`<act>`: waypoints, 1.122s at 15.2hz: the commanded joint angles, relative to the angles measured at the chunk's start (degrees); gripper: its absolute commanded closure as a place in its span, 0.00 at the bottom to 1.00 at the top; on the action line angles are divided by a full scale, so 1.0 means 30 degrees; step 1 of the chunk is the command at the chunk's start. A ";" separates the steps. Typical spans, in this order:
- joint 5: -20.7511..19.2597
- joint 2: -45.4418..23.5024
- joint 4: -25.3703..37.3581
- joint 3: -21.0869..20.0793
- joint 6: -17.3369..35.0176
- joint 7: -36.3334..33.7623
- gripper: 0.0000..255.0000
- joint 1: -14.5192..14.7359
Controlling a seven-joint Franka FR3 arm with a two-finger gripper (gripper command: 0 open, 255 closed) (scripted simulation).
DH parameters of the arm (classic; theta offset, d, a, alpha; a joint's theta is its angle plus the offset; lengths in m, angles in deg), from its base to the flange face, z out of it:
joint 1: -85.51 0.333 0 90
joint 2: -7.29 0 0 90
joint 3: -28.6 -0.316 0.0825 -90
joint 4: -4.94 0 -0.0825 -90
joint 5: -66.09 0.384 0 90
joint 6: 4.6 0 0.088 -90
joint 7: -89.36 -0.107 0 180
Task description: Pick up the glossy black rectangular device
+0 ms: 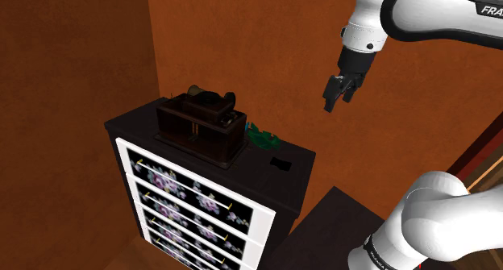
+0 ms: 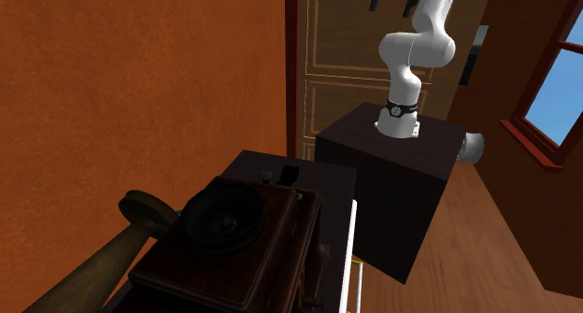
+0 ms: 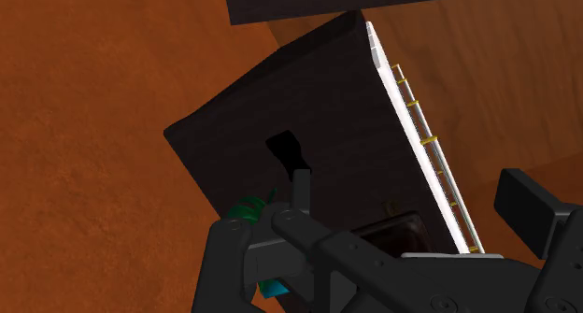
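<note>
Item: glossy black rectangular device (image 1: 280, 164), small and flat.
Location: lies on the dark top of a chest of drawers (image 1: 133, 125), at the end nearest the stand (image 1: 326, 228), touching nothing else.
Neighbours: a small green object (image 1: 261, 136) sits near it, toward the middle of the top. Beyond that stands a dark brown wooden antique apparatus (image 1: 201, 123) with a round black fitting on its upper face, taking up much of the surface.
Chest: dark carcass, white-framed drawer fronts with a pale floral print on black and slim gold handles.
Gripper (image 1: 338, 101): all black, fingers spread wide with nothing between them. It hangs high in the air, well apart from the device, up and to the shoulder view's right of it.
Wrist view: the device (image 3: 288, 152) shows as a black patch on the chest top beyond the gripper.
Surroundings: orange-brown walls, a panelled door (image 2: 327, 59) behind the arm, and a red-framed window (image 2: 559, 78) at the second exterior view's right.
</note>
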 commanded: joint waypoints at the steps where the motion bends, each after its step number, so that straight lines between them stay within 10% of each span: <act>1: 0.0000 0.0000 0.0000 0.0000 0.0000 0.0000 0.00 0.0000; 17: -0.1506 -0.6188 -0.4134 0.3274 0.9846 0.3041 0.00 -0.0659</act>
